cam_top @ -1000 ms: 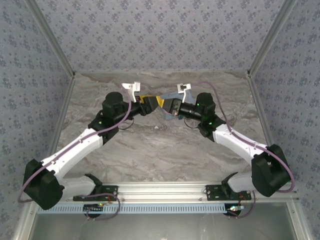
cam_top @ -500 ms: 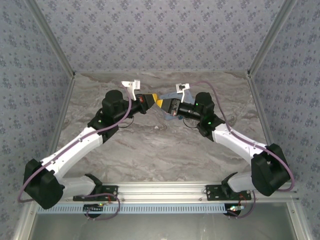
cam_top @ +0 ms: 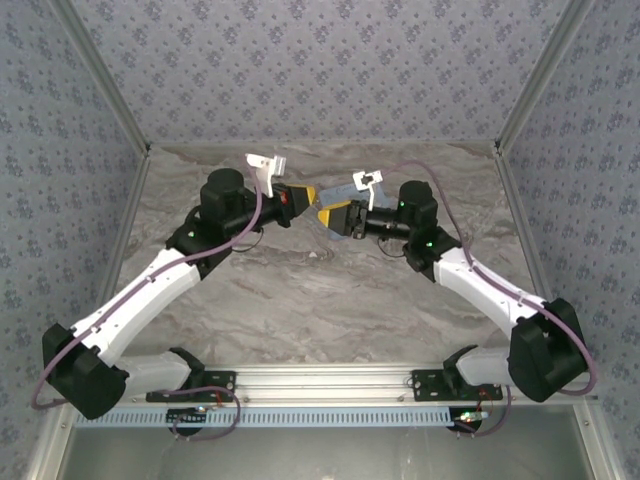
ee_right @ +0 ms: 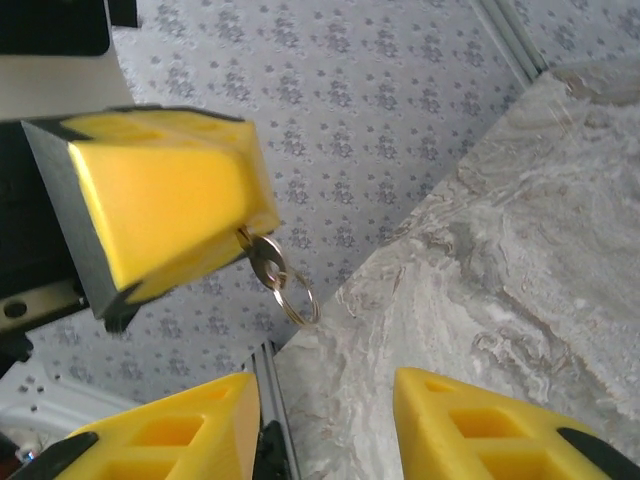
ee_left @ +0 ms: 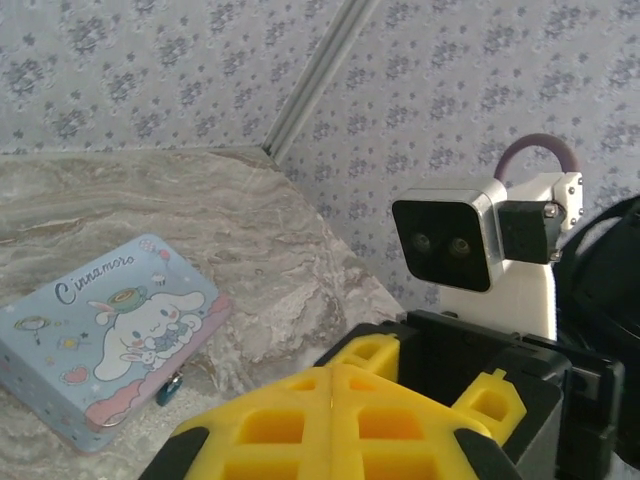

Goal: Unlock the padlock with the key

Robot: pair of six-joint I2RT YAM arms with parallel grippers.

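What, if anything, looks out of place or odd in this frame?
Nothing is spilled or damaged. The one oddity: the key sticks out of the very tip of the shut left gripper, held in the air with its ring dangling, away from the padlock at the edge of the tin.

Tin [ee_left: 105,340] on table [ee_left: 150,200], padlock [ee_left: 170,390] beside it

The surface [cam_top: 300,300] is a slab marbled in grey and beige veins. A pale blue rectangular tin [ee_left: 105,340], its lid printed with a white cartoon figure and a name in script, lies flat on it, toward 12 o'clock from the surface's middle in the overhead view. A tiny blue padlock [ee_left: 168,390] sits at the tin's 5 o'clock edge, right against it; whether it hooks onto the tin cannot be told.
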